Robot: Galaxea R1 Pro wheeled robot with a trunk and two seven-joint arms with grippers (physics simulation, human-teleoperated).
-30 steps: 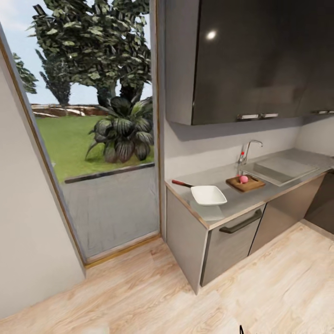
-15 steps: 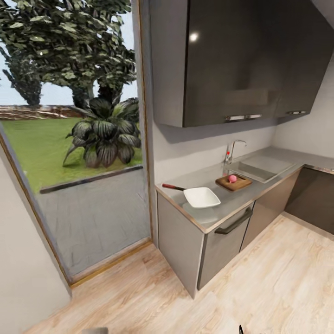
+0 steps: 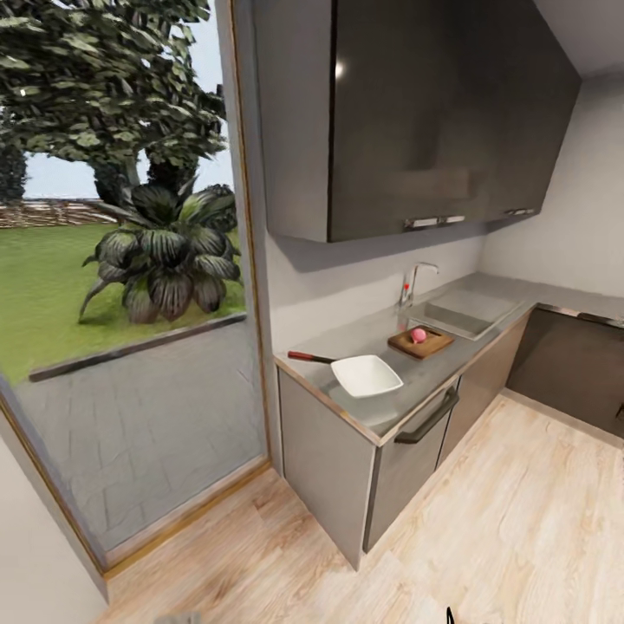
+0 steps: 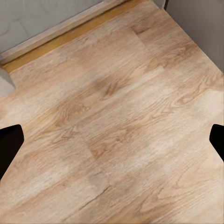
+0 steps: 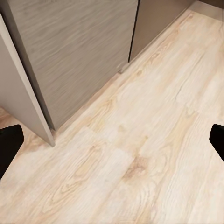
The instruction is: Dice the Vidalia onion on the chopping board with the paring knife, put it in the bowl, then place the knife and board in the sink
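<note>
Onion (image 3: 419,334) on the chopping board (image 3: 420,341), a small pinkish ball resting on brown wood, just beside the sink (image 3: 464,314) and its faucet (image 3: 414,282). Nearer along the countertop (image 3: 407,381): bowl (image 3: 367,375), white and squarish, with the paring knife (image 3: 310,357) lying just behind it, long axis running along the counter, red handle toward the open end by the window (image 3: 121,260). Well apart from all of this, both arms down low over the floor (image 4: 116,121). Left gripper (image 4: 112,140) spread wide, dark fingertips (image 4: 9,144) at opposite edges of the wrist view, nothing between. Right gripper (image 5: 112,140) likewise wide and bare, facing floor planks and the foot of the grey cabinet (image 5: 70,56). Board and onion up ahead and to the right of centre, so likely closer to the right arm once at the counter. Judged step: approach, dicing not yet begun.
</note>
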